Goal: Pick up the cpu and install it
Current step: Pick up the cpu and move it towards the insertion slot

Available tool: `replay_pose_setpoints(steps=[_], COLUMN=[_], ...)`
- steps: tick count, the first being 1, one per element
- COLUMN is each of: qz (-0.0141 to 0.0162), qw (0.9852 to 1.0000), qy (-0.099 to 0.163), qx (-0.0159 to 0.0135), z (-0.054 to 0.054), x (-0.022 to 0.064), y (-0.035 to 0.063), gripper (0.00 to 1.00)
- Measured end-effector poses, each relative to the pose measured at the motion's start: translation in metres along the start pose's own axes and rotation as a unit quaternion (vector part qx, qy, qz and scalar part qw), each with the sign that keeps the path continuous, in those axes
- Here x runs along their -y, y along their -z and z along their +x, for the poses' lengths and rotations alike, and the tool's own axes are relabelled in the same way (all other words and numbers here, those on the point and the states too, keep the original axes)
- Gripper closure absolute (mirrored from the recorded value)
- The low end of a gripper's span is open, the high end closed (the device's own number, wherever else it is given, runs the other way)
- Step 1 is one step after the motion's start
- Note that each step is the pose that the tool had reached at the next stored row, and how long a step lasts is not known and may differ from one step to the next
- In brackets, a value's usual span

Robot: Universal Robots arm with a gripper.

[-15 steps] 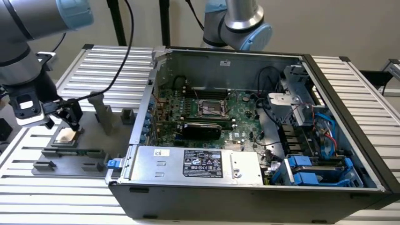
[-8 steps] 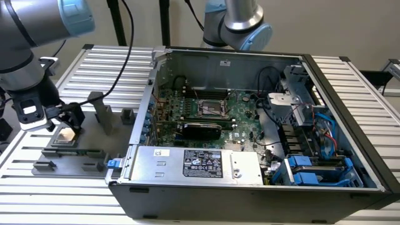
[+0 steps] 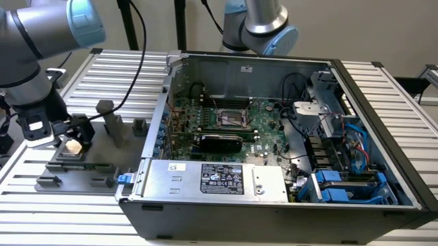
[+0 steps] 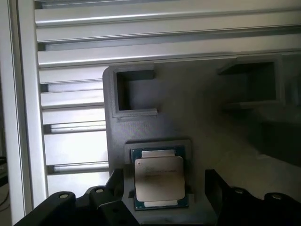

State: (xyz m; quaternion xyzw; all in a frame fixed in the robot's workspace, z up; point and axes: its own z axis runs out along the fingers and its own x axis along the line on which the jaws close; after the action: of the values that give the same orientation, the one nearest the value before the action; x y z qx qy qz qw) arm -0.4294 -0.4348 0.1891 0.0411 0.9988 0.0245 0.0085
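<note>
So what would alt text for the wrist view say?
A small square cpu with a silvery top plate lies in a recess of a grey plastic fixture, with the gripper open, one jaw on either side of it. The fixture sits on a ribbed aluminium table.

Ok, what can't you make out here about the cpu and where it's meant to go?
- Lettering on the cpu: wrist view, too small to read.
- Contacts and latch of the socket: exterior view, too small to tell.
- How the cpu sits in the grey fixture: exterior view, partly hidden by the open gripper.
- Rest of the fixture: wrist view, cut off by the picture's edge.
</note>
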Motion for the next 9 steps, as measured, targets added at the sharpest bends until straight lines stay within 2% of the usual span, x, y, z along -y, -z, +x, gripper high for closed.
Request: replay_pose_setpoints(steps=[9], qz=[0.0028], qw=[1.0000], qy=[0.000], qx=[0.0001], z=[0.0001], x=[0.0001], y=[-0.0052], gripper=[0.21])
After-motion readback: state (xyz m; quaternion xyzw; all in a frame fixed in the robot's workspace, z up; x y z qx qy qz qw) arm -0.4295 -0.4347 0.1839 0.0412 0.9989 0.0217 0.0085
